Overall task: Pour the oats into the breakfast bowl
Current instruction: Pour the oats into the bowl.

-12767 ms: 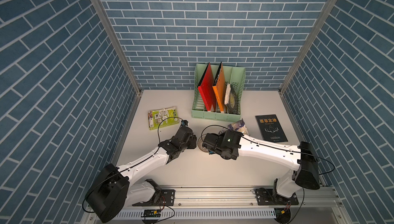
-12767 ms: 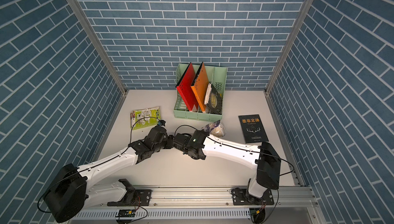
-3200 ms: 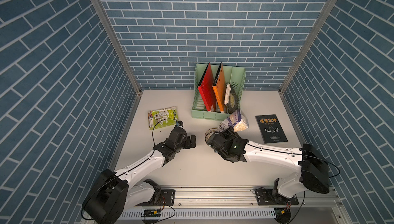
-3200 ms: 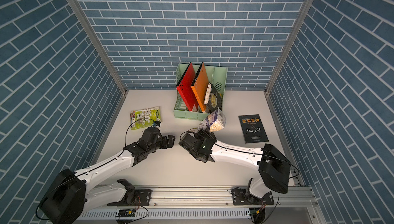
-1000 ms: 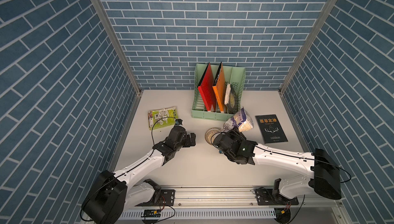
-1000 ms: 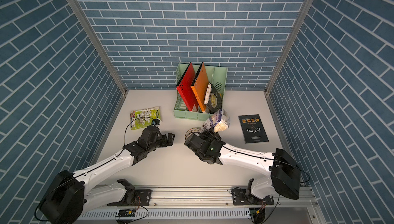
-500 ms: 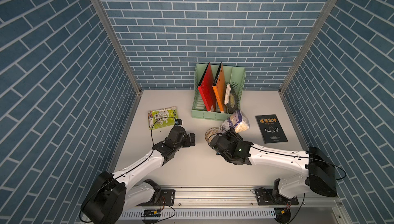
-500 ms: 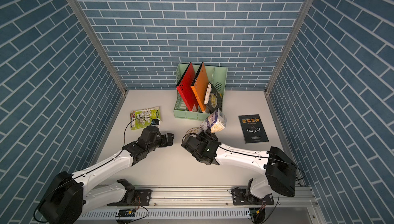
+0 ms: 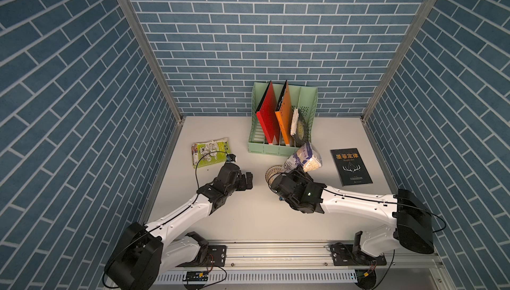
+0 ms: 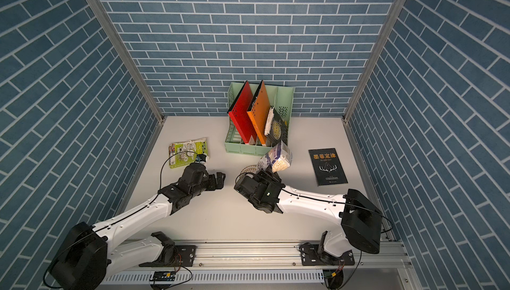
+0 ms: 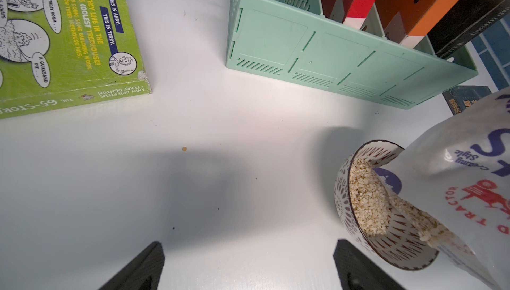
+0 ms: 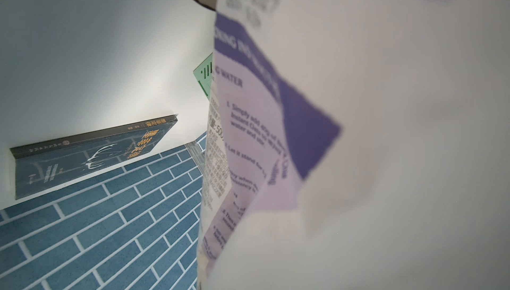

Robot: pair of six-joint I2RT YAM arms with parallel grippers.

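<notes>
1. While the pouch (image 9: 303,156) leans mouth-down into the bowl (image 11: 386,247), we judge the pour to be well under way. The oats (image 11: 368,200) lie heaped inside, banked against the pouch mouth.
2. The bowl stands on the desk (image 9: 248,219), in front of the rack (image 9: 276,149) and between the two arms.
3. We see the right tool (image 9: 297,169) clamped on the pouch, holding it aloft and tilted.
4. The left tool (image 9: 247,181) is empty, its fingers wide apart over bare desk near the bowl.
5. With the heap near the rim, we think the next move calls for tipping the pouch back upright and lifting its mouth clear. It should not drag the bowl or shed flakes. The free tool could steady the bowl.
6. We count one pouch, one bowl and one rack holding three upright volumes (image 9: 284,120). Two books lie flat, a green book (image 9: 209,152) and a dark book (image 9: 350,165). There are two arms and one stray speck (image 11: 184,149) on the desk.
</notes>
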